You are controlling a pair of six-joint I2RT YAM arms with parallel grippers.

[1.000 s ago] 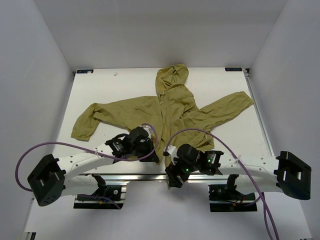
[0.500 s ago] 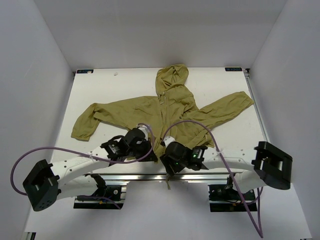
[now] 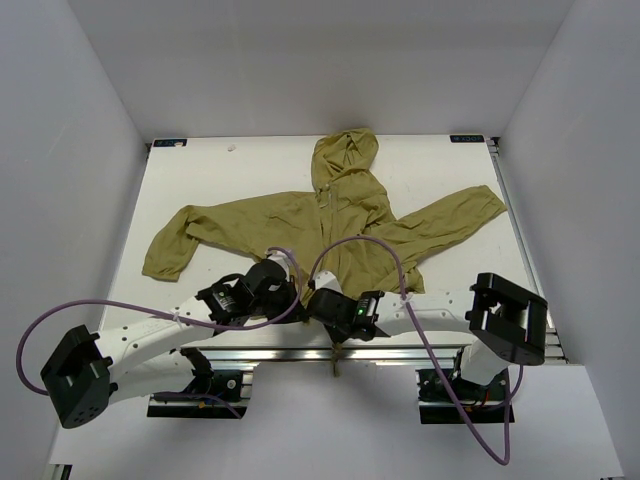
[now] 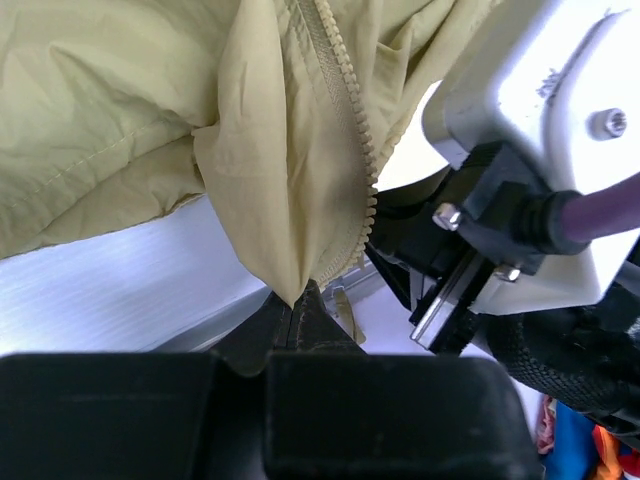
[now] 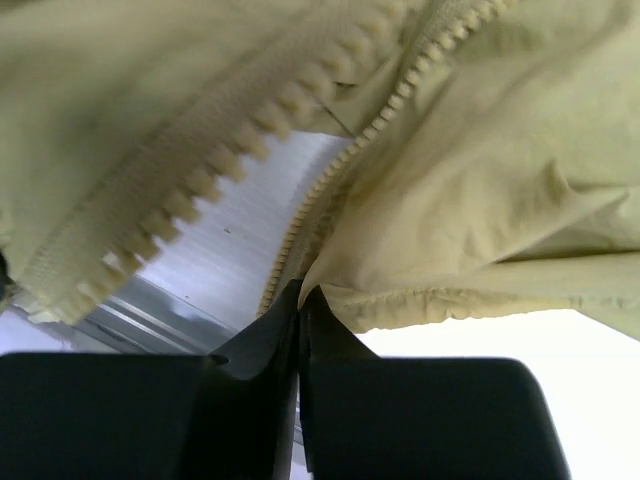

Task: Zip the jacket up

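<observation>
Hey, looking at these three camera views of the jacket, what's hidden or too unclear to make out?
- Zipper slider: seen in no view; from above, the left arm and right arm cover the jacket's bottom hem.
- Jacket's far side: left wrist view, blocked by the right arm.
- Whether the right jaws pinch fabric: right wrist view, hem meets the closed tips, contact hidden.
- Nearest zipper teeth: right wrist view, blurred.

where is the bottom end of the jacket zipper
In the top view the zipper's bottom end lies at the jacket's near hem by the table's near edge, with the left gripper and right gripper shut on the hem beside it.
</observation>
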